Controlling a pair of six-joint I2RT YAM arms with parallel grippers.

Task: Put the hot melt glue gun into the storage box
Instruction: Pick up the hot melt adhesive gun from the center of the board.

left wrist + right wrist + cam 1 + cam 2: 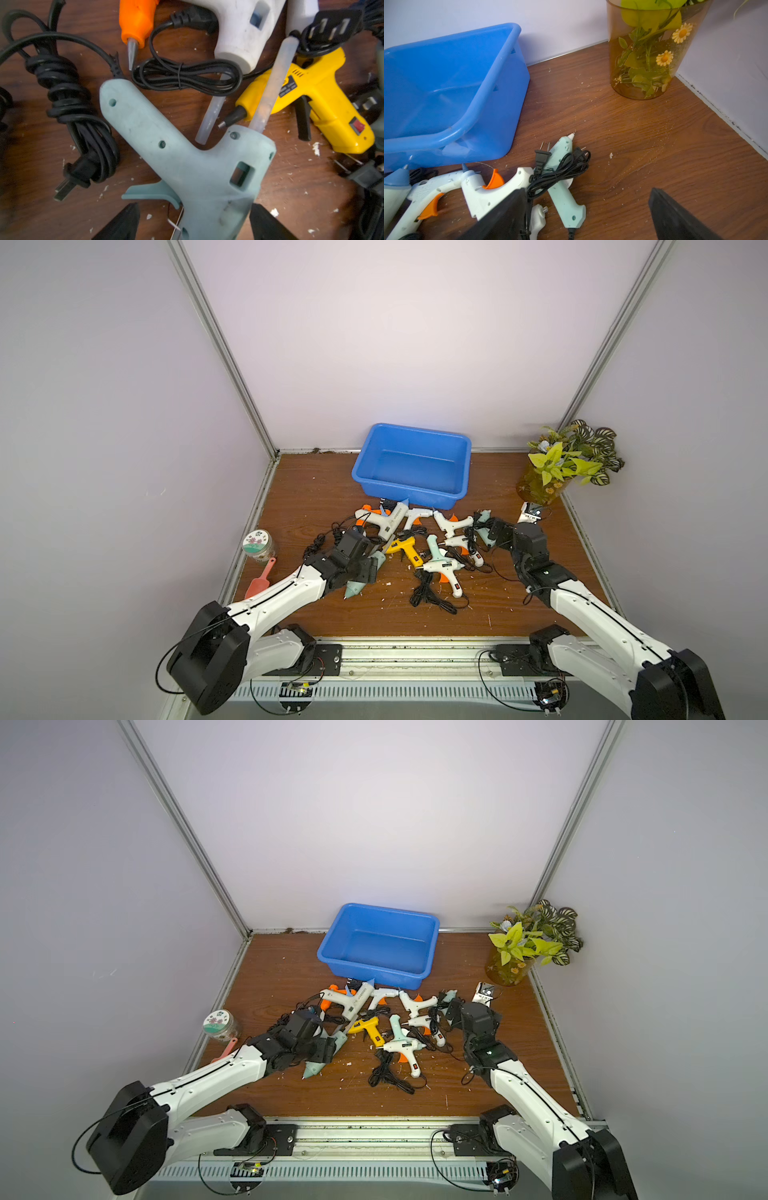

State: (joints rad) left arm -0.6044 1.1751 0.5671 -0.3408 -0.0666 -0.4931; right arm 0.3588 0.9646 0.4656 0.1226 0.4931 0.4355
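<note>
Left wrist view: pale blue-green glue gun, lying unlifted

Item: glue gun [187, 166], pistol shape. The shell is matte pale blue-green and scuffed, with sunken screw holes, a square window in the barrel and a curved trigger. A clear glue stick [270, 87] stands out of the rear. A black cord [114, 66] leaves the handle end toward a knotted bundle [79, 124].

Location: flat on its side on the wooden table [316, 489], at the near left edge of a heap of guns [440, 564], nozzle toward the robot. It is well apart from the storage box [409, 494], which stands empty at the back.

Handling, judged: light, rigid plastic, smooth enough to slip. The bundle will likely trail and may snag a neighbour such as the yellow gun [311, 99]. Best held across the flat barrel sides ahead of the trigger.

Left claw [194, 209]: fingers [264, 220] spread astride the barrel, not pinching it.

Right claw [586, 193]: spread wide and empty, at the heap's right edge.
</note>
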